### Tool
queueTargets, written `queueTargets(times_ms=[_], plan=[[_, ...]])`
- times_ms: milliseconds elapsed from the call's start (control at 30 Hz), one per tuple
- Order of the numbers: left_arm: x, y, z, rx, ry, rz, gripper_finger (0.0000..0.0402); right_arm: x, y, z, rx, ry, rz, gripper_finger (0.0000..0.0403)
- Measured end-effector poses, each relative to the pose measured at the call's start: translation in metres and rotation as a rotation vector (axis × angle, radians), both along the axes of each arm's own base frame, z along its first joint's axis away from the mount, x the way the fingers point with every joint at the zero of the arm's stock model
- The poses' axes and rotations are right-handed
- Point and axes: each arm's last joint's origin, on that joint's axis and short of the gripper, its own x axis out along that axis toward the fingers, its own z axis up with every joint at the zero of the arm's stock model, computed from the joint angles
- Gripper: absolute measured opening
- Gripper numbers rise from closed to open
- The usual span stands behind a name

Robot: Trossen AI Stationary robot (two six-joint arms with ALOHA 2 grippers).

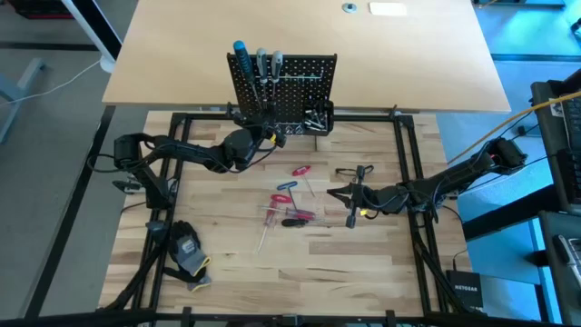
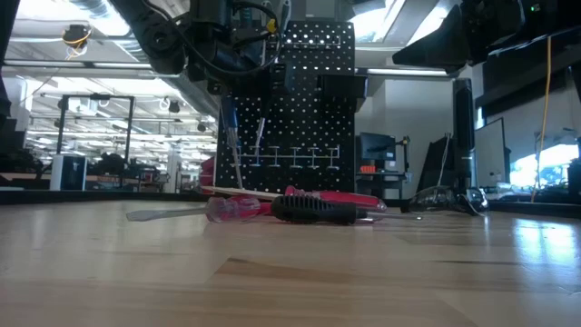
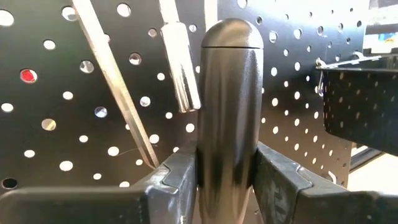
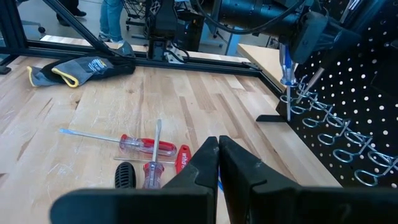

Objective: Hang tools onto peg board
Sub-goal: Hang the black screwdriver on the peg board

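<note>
Up at the top centre, the left hand [image 3: 225, 180] grips a dark-handled tool [image 3: 229, 99] against the peg board [image 1: 300, 86]; the right hand [image 4: 217, 163], closed and empty, hovers mid-right over the tabletop [image 1: 363, 263].

In the left wrist view the grey handle [image 3: 229, 106] runs off below between the fingers [image 3: 168, 186], so its shaft is hidden. Contents of the peg board's small bin [image 1: 317, 118] are too small to identify. In the low view the loose tools [image 2: 300, 207] overlap, hiding the ones farther back.
</note>
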Motion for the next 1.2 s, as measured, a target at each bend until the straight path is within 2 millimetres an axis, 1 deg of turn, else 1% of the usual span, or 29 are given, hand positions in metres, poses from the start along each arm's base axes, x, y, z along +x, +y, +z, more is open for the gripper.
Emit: queueTargets(times_ms=[100,200,500,867,1067,1200], plan=[[0.000,0.001,-0.002,-0.013,0.014,0.000,0.0115,0.000,0.000,0.000,0.000,0.000,0.000,0.0017],[-0.001,0.002,-0.003,-0.033,-0.010,0.006,0.0112,0.000,0.000,0.000,0.000,0.000,0.000,0.0017],[0.000,0.001,-0.004,-0.023,0.007,0.002,0.0114,0.000,0.000,0.000,0.000,0.000,0.000,0.0017],[0.005,-0.016,0.003,0.071,0.040,-0.040,0.0113,0.000,0.000,0.000,-0.001,0.000,-0.004,0.0017],[0.004,-0.019,0.011,0.112,0.037,-0.035,0.0113,0.000,0.000,0.000,-0.002,-0.001,-0.008,0.0017],[0.001,-0.022,0.024,0.141,0.032,-0.036,0.0113,0.000,0.000,0.000,-0.002,-0.001,-0.008,0.0017]])
